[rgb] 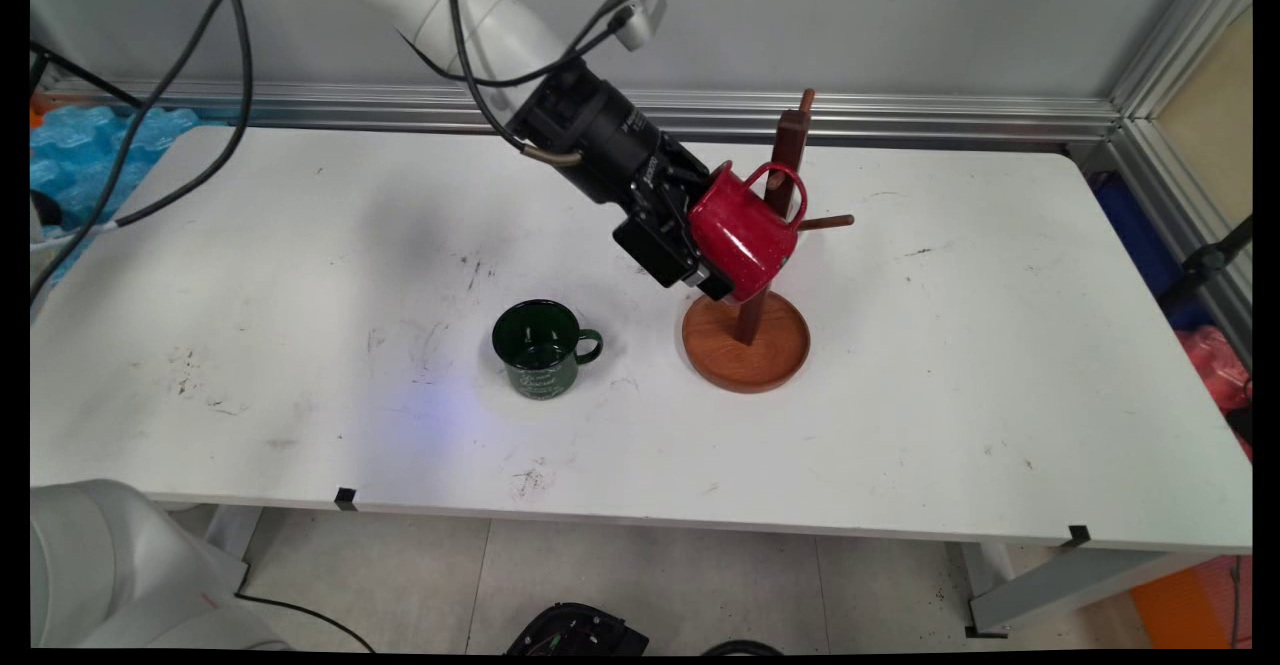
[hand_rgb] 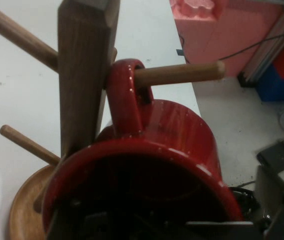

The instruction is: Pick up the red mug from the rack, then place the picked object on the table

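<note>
1. The red mug [rgb: 745,233] hangs tilted against the wooden mug tree [rgb: 790,160], its handle looped up toward the post and its mouth turned back into the gripper [rgb: 712,270].
2. The hand view shows what the main view cannot: the mug's handle [hand_rgb: 127,97] is threaded over a wooden peg [hand_rgb: 179,74], which passes through the loop and sticks out beyond it, with the loop sitting close against the post.
3. The hand view also looks straight into the mug's dark inside, where part of the gripper reaches in past the rim.
4. The main view gives the wider setting: the tree's round wooden base [rgb: 746,342] rests on the white table [rgb: 900,425], and the mug is held clear above it, beside the post.
5. The gripper is at the red mug's rim, one finger inside and the other by the outer wall; how wide the jaws stand cannot be read beyond that.
6. The arm [rgb: 470,5] comes down from the upper left, its black wrist slanting toward the tree, so the hand points obliquely down and to the picture's right.
7. Black cables [rgb: 235,75] hang from the arm across the table's back left.
8. A dark green mug [rgb: 540,348] stands upright on the table left of the tree's base, well apart from the gripper, its handle toward the base.
9. Another peg [rgb: 826,222] juts out from the post to the picture's right, just past the red mug.
</note>
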{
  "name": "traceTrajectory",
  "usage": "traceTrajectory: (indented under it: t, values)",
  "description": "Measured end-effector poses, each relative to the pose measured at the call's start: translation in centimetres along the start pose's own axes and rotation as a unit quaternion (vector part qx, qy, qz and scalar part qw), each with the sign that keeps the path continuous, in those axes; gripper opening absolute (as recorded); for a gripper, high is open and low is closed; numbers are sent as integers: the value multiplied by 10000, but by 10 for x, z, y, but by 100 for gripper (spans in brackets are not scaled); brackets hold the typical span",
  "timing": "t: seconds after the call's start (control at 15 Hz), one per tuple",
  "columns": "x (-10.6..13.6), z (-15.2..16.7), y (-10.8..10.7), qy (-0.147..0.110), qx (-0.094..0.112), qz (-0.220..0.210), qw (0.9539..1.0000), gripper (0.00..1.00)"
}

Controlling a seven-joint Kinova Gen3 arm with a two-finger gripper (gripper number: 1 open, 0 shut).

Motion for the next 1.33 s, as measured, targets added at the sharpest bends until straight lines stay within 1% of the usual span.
traceTrajectory:
  t: [0.07, 0.13, 0.47, 0.8, 1.07, 1.33]
  values:
    - [0, 2, -1, -11, -19, 1, 10000, 100]
    - [0, 4, -3, -13, -46, -7, 10000, 0]
    - [2, 10, -5, -15, -195, -80, 9998, 0]
    - [3, 10, -6, -12, -274, -118, 9996, 0]
    - [6, 7, -3, 3, -330, -114, 9994, 0]
    - [14, 0, 5, 41, -390, -30, 9992, 0]
